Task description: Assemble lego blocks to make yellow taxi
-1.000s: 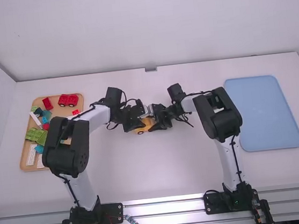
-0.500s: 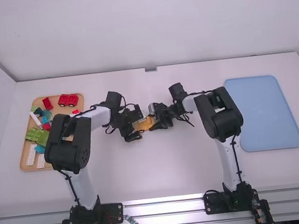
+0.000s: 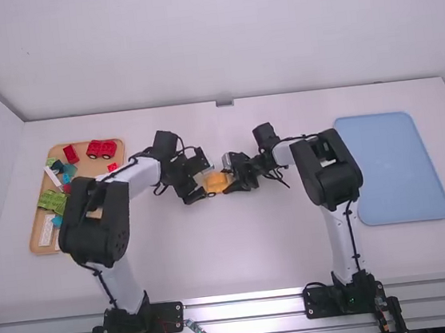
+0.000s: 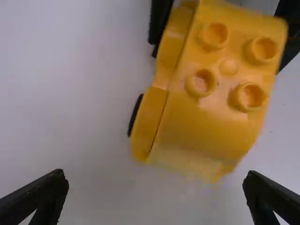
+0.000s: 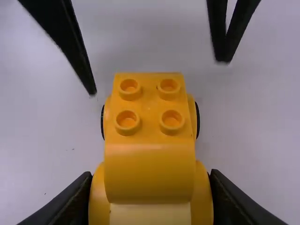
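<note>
You have one yellow taxi body [image 3: 217,182] near the middle of the white table [image 3: 257,259], lying crosswise between the arms. Its studs face up, so you see it upright. The flat, raised top carries four round, hollow studs [image 5: 172,120] in two rows of two. From there, a smooth curved section [image 5: 149,171] slopes down to a paler yellow end face [image 5: 150,214]. Rounded fenders [image 5: 198,192] bulge along both sides, and you see dark wheels [image 5: 197,120] beneath them. You find it pinched from both sides at one end.
</note>
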Robot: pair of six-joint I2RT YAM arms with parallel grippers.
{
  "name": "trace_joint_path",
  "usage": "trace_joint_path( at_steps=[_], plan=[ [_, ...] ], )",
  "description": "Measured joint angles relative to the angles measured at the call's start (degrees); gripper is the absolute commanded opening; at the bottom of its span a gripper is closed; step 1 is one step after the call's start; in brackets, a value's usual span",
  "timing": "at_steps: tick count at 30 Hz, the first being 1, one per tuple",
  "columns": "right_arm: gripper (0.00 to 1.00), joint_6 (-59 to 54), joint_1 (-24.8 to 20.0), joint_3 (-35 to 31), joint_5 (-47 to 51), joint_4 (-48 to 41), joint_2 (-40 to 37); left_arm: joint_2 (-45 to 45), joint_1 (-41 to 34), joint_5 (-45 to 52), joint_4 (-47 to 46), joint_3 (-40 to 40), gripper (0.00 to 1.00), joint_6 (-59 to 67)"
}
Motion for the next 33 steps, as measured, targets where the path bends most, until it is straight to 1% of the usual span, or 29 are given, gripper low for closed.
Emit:
trace_joint_path(
  at_steps=[3, 4, 6, 7, 8, 9, 10, 11, 16, 23, 27, 33],
  plan=[
    [0.35, 0.0, 0.0, 0.0, 0.0, 0.02, 0.02, -3.63, 0.44, 0.11, 0.46, 0.0, 0.99, 0.02],
    [0.35, 0.0, 0.0, 0.0, -0.02, 0.0, 0.0, -5.62, 0.48, 0.7, 1.18, -0.02, 0.98, 0.44],
    [0.35, 0.0, 0.0, 0.0, -0.02, 0.02, 0.0, -7.1, 0.48, 2.29, 1.14, 0.0, 0.87, 1.49],
    [0.35, 0.0, 0.0, 0.0, 0.0, 0.02, 0.0, -7.56, 0.48, 3.45, 1.11, 0.0, 0.69, 1.95],
    [0.35, 0.0, 0.0, 0.0, -0.02, 0.04, 0.02, -7.89, 0.46, 5.44, 1.22, 0.0, 0.41, 3.08],
    [0.35, 0.02, 0.0, 0.0, 0.0, 0.02, 0.0, -7.91, 0.46, 6.97, 1.22, 0.0, 0.18, 3.65],
    [0.35, 0.02, 0.0, 0.0, 0.0, 0.02, 0.0, -7.91, 0.46, 7.56, 1.2, -0.02, 0.08, 3.89],
    [0.35, 0.04, 0.0, 0.0, 0.0, 0.07, 0.02, -7.91, 0.46, 8.83, 1.53, -0.26, 0.02, 4.33],
    [0.35, 0.04, 0.0, 0.0, 0.0, 0.02, 0.02, -7.85, 0.46, 14.73, 9.7, -3.3, 0.01, 5.05],
    [0.35, 0.0, -0.07, 0.0, 0.0, 0.02, 0.0, -7.85, 0.46, 20.9, 21.46, -10.71, 0.01, 3.87],
    [0.35, -0.02, -0.15, 0.0, -0.07, 0.02, 0.02, -7.85, 0.48, 22.62, 24.11, -12.44, 0.01, 2.03],
    [0.35, 0.0, -0.22, 0.0, -0.07, 0.0, 0.0, -6.08, 0.46, 23.89, 24.17, -12.13, 0.01, 0.79]
  ],
)
